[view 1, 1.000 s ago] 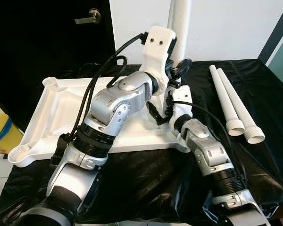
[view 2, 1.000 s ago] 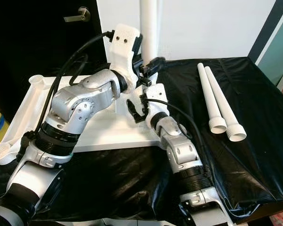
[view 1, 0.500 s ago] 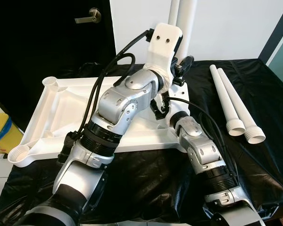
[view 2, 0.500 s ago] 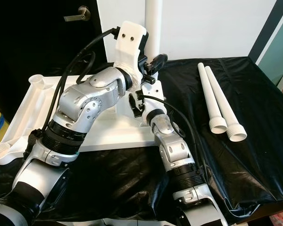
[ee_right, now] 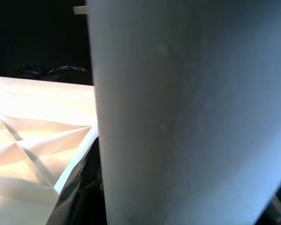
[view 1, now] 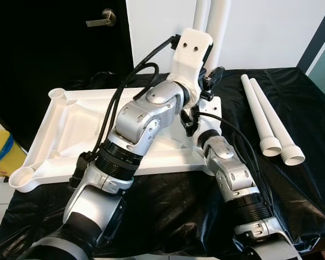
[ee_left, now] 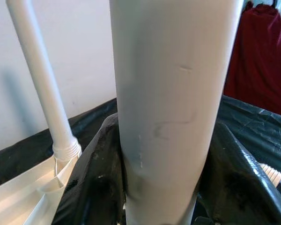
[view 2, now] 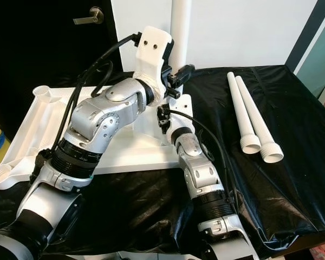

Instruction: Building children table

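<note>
The white tabletop [view 1: 70, 130] lies upside down on a black-draped table. My left gripper [view 1: 208, 81] is shut on an upright white leg [view 1: 219, 27] at the tabletop's near right corner. Its black fingers [ee_left: 96, 183] press both sides of the leg [ee_left: 173, 93]. Just behind, a second leg [ee_left: 40, 84] stands in its socket. My right gripper [view 1: 190, 118] sits low by the held leg's base, and that leg [ee_right: 187, 112] looms very close in the right wrist view. Two loose legs [view 1: 271, 124] lie on the cloth to the right.
Open corner sockets [view 1: 21, 177] show at the tabletop's left end. A dark door [view 1: 54, 49] stands behind on the left and a white wall [view 1: 271, 32] behind the legs. The black cloth [view 1: 168, 211] covers the table's near side.
My left arm has carried the held leg a little to the right. My right gripper has barely moved.
</note>
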### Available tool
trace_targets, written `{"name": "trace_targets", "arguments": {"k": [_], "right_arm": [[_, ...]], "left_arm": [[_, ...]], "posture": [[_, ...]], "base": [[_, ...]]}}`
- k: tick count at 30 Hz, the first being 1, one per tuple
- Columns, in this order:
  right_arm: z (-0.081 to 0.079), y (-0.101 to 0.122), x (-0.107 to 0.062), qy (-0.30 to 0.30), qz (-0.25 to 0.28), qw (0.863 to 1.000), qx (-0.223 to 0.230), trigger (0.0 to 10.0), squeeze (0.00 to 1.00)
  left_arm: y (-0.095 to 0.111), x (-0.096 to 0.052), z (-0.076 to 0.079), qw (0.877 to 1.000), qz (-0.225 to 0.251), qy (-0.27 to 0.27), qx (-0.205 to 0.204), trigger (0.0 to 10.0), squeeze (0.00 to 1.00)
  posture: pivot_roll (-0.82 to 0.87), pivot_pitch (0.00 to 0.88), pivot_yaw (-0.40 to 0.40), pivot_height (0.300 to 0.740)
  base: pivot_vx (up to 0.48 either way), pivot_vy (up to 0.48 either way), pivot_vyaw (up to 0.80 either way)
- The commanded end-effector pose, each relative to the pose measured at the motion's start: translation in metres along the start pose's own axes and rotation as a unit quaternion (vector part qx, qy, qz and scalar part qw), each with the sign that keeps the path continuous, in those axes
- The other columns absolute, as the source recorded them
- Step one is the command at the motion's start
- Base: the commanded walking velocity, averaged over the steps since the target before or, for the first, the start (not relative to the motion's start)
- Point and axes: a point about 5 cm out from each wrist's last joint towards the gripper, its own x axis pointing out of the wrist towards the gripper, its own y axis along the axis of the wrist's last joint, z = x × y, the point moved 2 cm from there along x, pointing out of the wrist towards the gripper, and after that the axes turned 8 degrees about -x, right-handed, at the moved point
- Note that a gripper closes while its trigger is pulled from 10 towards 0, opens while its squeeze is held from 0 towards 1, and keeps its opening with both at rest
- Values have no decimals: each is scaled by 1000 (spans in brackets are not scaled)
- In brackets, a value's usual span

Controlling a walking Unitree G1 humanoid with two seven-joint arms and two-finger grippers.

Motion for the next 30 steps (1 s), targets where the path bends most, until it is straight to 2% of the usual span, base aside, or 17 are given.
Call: {"name": "trace_targets", "arguments": {"k": [1,4,5,7,8,10,12,17,22,24,30], "right_arm": [[-1,-9,-2,-3,-18,1000,11,10000,0],[1,-8,-1,-10,-18,1000,12,10000,0],[3,-8,-1,-17,-17,1000,15,10000,0],[3,-8,-1,-17,-17,1000,15,10000,0],[8,-8,-1,-31,-17,999,17,10000,0],[12,-9,-1,-43,-19,999,24,10000,0],[17,-10,-2,-55,-22,998,28,10000,0],[29,-13,-4,-80,-24,996,30,10000,0],[40,-14,-9,-97,-18,995,26,10000,0],[45,-11,-13,-99,2,995,27,10000,0],[48,-14,-18,-105,-2,994,37,10000,0]], "left_arm": [[15,-1,7,999,40,-34,0,10000,1000],[17,-2,5,998,50,-28,-8,10000,1000],[21,-3,4,997,69,-17,-1,10000,1000],[21,-3,4,997,69,-17,-1,10000,1000],[27,-6,3,995,102,-6,11,10000,0],[31,-10,2,991,131,4,19,10000,0],[32,-17,0,989,148,3,7,10000,0],[24,-27,-7,988,156,12,-5,10000,0],[5,-38,-12,989,144,19,21,10000,0],[-14,-46,-17,992,122,24,32,10000,0],[-32,-57,-23,994,100,29,41,10000,0]], "posture": [[-27,25,2,740],[-27,26,2,740],[-29,26,3,740],[-29,26,3,740],[-30,28,3,740],[-31,28,2,740],[-31,32,0,740],[-28,34,-5,740],[-27,34,-7,740],[-24,28,-14,740],[-24,23,-16,740]], "base": [[0,0,0],[0,0,0],[0,0,0],[0,0,0],[0,0,0],[0,0,0],[0,0,0],[0,0,0],[0,0,0],[0,0,0],[0,0,0]]}}
